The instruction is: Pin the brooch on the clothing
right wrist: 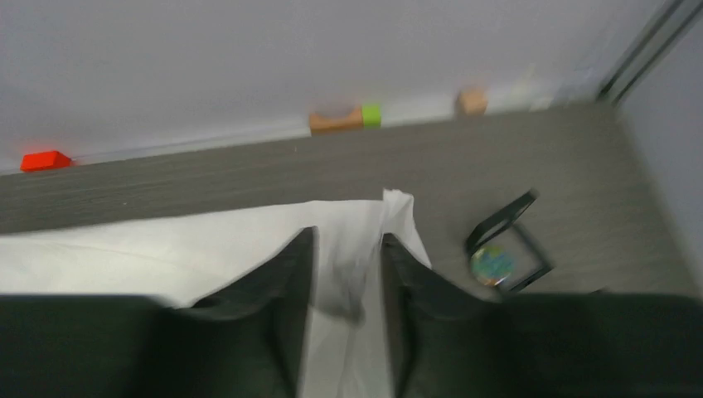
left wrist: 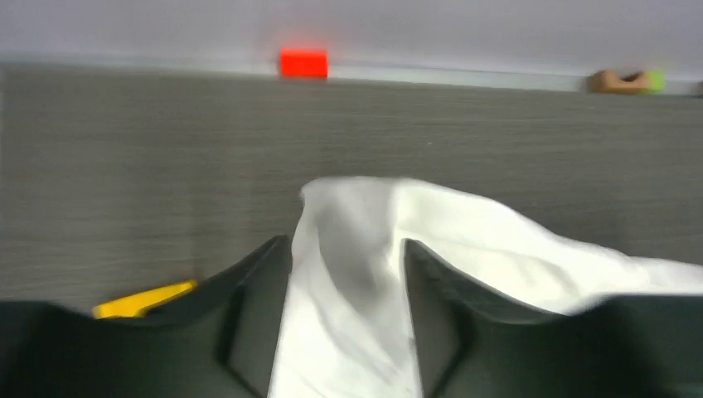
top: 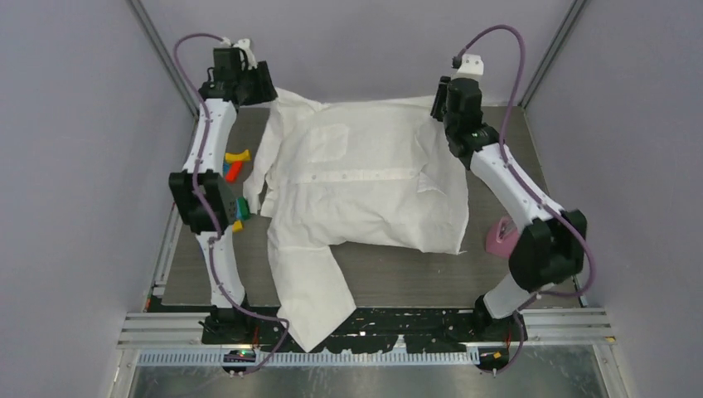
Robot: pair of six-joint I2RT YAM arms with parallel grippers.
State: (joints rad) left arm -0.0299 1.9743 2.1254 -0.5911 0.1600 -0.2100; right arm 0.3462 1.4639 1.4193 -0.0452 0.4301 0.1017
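Grey wood-grain table (top: pixel 398 278), top view: white shirt (top: pixel 365 182) spread front-up, one sleeve overhanging the near edge. The left gripper (top: pixel 259 87) and right gripper (top: pixel 441 101) are at its two far corners. Judged step: flattening the shirt before pinning; next, fetch the brooch.
Left wrist: fingers (left wrist: pixel 257 307) moderately parted, shirt fabric loose between; bare table beyond.
Right wrist: fingers (right wrist: pixel 286 290) narrowly parted around the shirt's edge; round colourful piece (right wrist: pixel 492 264), possibly the brooch, nearby on open table.

Left arm (top: pixel 207 141) and right arm (top: pixel 507 176) stretched far forward, wrists raised, both jaws slightly apart
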